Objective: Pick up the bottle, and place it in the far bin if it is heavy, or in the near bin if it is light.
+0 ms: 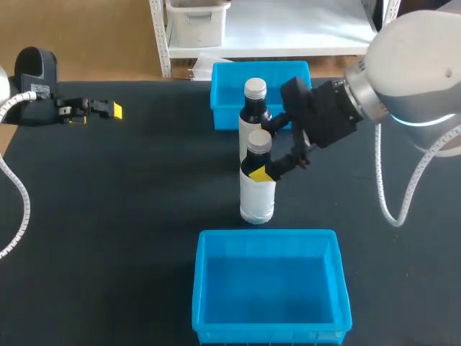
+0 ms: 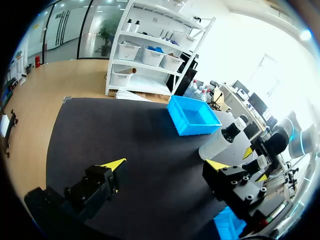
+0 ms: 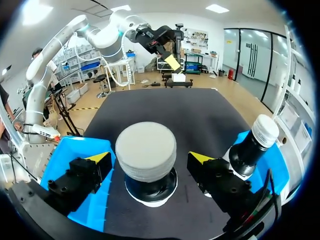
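Both nearer bottle [image 1: 257,194] and farther bottle [image 1: 253,108] upright between far bin [image 1: 225,79] and near bin [image 1: 268,235] | right gripper [image 3: 150,159] fingers spread astride nearer bottle's neck, not pinching, likely poised to lift and weigh | left gripper [image 1: 108,110] spread, parked aside

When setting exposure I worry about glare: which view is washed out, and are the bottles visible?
Left wrist view: glare washes out the background beyond the bottles; they and the far bin show. Head view: even light. Right wrist view: near bottle's cap evenly lit.
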You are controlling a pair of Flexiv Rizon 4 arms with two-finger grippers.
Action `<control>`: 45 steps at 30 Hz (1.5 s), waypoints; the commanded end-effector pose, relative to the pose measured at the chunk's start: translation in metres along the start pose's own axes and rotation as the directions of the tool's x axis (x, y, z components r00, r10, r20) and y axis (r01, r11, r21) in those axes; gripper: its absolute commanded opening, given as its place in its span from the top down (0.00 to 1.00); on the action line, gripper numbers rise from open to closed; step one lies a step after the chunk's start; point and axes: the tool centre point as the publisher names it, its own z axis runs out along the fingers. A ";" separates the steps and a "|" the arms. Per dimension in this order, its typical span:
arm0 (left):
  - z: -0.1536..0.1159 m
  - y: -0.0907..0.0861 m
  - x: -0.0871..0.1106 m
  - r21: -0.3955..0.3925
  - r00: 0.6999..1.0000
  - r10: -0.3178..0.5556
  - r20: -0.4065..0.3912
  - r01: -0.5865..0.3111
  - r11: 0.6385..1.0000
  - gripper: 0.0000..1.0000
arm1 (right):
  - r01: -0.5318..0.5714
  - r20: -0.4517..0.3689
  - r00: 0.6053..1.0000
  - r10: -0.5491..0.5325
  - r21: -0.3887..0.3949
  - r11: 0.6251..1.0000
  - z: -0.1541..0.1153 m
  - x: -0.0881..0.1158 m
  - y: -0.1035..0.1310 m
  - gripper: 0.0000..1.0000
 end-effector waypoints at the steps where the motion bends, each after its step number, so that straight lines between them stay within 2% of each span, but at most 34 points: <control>1: 0.000 0.000 0.000 0.000 1.000 0.000 0.000 0.000 1.000 0.00 | -0.002 0.006 1.000 0.002 -0.001 1.000 0.001 -0.001 -0.002 0.00; 11: 0.000 0.000 0.000 0.000 1.000 0.000 0.000 0.000 1.000 0.00 | -0.005 0.012 1.000 0.005 -0.001 1.000 0.001 -0.001 -0.002 0.00; 13: 0.000 0.000 0.000 0.000 1.000 0.000 0.000 0.000 1.000 0.00 | -0.007 0.012 1.000 0.007 -0.001 1.000 0.000 0.000 -0.001 0.05; 15: 0.000 0.000 0.000 0.000 1.000 0.000 0.000 0.000 1.000 0.00 | -0.009 0.012 1.000 0.009 -0.002 1.000 0.001 0.000 -0.001 0.22; 18: 0.000 0.000 0.000 0.000 1.000 0.000 0.000 0.000 1.000 0.00 | -0.010 0.012 1.000 0.010 -0.003 1.000 0.001 0.001 -0.001 0.28; 31: 0.000 0.000 0.000 0.000 1.000 0.000 0.000 0.000 1.000 0.00 | -0.004 0.016 1.000 0.004 -0.012 1.000 0.001 0.000 0.001 0.28; 32: 0.000 0.000 0.000 0.000 1.000 0.000 0.000 0.000 1.000 0.00 | -0.004 0.017 1.000 0.004 -0.012 1.000 0.001 -0.001 0.002 0.35; 33: 0.000 0.000 0.000 0.000 1.000 0.000 0.000 0.000 1.000 0.00 | -0.003 0.018 1.000 0.003 -0.012 1.000 0.001 -0.001 0.002 0.50; 36: 0.000 0.000 0.000 0.000 1.000 0.000 0.000 0.000 1.000 0.00 | 0.000 0.019 1.000 0.001 -0.014 1.000 0.001 -0.002 0.002 0.60; 40: 0.000 0.000 0.000 0.000 1.000 0.000 0.000 0.000 1.000 0.00 | 0.001 0.017 1.000 -0.001 -0.016 1.000 0.002 -0.002 0.003 0.64; 43: 0.000 0.000 0.000 0.000 1.000 0.000 0.000 0.000 1.000 0.00 | 0.001 0.016 1.000 0.000 -0.016 1.000 0.002 -0.002 0.003 0.85; 44: 0.000 0.000 0.000 0.000 1.000 0.000 0.000 0.000 1.000 0.00 | 0.000 0.017 1.000 0.000 -0.016 1.000 0.002 -0.002 0.003 0.97; 45: 0.000 0.000 0.000 0.000 1.000 0.000 0.000 0.000 1.000 0.00 | 0.000 0.017 1.000 0.000 -0.015 1.000 0.001 -0.002 0.004 1.00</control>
